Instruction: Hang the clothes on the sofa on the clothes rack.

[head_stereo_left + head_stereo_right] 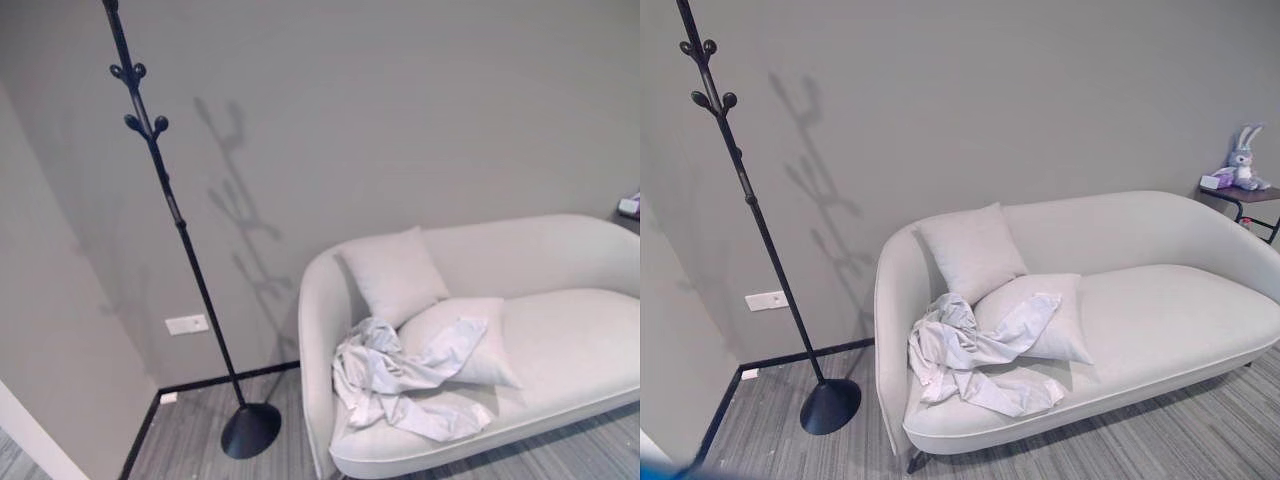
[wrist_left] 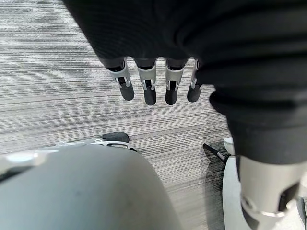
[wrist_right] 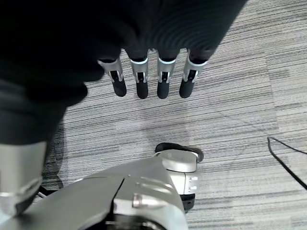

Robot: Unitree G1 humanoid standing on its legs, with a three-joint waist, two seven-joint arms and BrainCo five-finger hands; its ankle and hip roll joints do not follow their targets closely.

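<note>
Fingers of my left hand [image 2: 151, 81] and right hand [image 3: 153, 79] hang straight and slightly spread, holding nothing, above grey striped carpet [image 3: 230, 110]. I see the crumpled pale grey-white garment [image 1: 975, 355] on the cream sofa's [image 1: 1170, 330] left end, draped diagonally onto a cushion [image 1: 1035, 335]; the black pole clothes rack [image 1: 170, 215] stands left.

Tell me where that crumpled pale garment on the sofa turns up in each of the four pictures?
Left eye view: the garment lies low and right of centre, on the sofa's left end.
Right eye view: the garment lies low, near the middle.
Left wrist view: not in it; the left hand hangs over carpet.
Right wrist view: not in it; the right hand hangs over carpet.
Shared landmark: the black clothes rack, left of the sofa in both eye views.
</note>
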